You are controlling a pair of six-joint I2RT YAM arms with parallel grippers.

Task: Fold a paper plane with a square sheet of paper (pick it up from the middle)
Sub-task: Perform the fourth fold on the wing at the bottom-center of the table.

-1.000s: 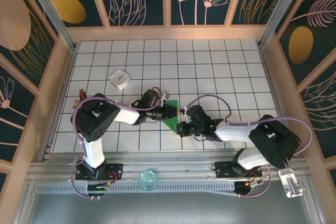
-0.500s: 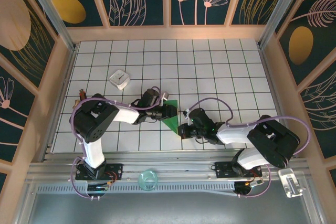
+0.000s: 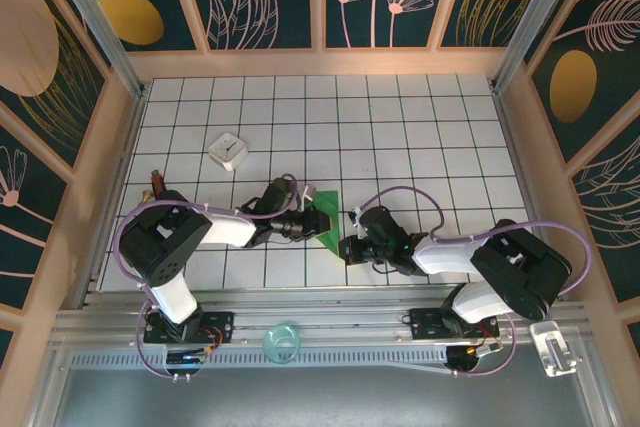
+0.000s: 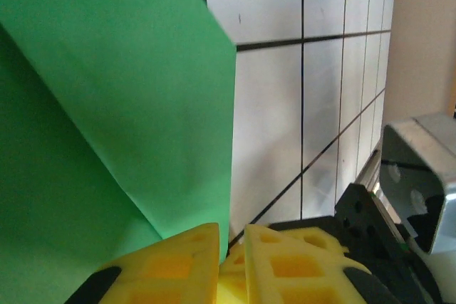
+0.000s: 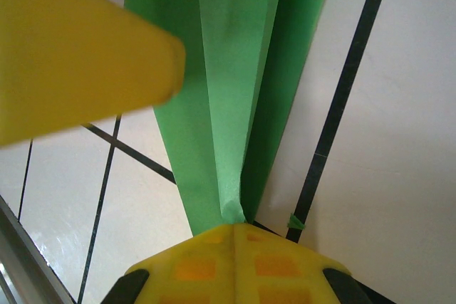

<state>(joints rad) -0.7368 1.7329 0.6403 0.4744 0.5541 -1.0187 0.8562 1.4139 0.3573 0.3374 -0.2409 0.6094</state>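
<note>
Paper: the bright-green folded paper (image 3: pixel 330 227) (image 4: pixel 107 105) (image 5: pixel 228 69) is in the near middle of the white tiled table (image 3: pixel 400 127), between the two grippers. It is narrow and creased lengthwise, and tapers to a point at its near end.
Layers: the right wrist view shows long overlapping flaps running down to the tip. The left wrist view shows one flap lying over another along a slanted fold.
Left gripper: the left gripper (image 3: pixel 312 219) (image 4: pixel 231 229) meets the paper's left side. Its yellow fingers are almost together, closing by the paper's edge.
Right gripper: the right gripper (image 3: pixel 347 247) (image 5: pixel 235 227) is at the near right of the paper. Its jaws are closed together on the pointed tip.
Box: a small white square box (image 3: pixel 228 151) sits well apart, to the far left.
Rail: a translucent teal round object (image 3: pixel 282 340) rests on the near metal rail.
</note>
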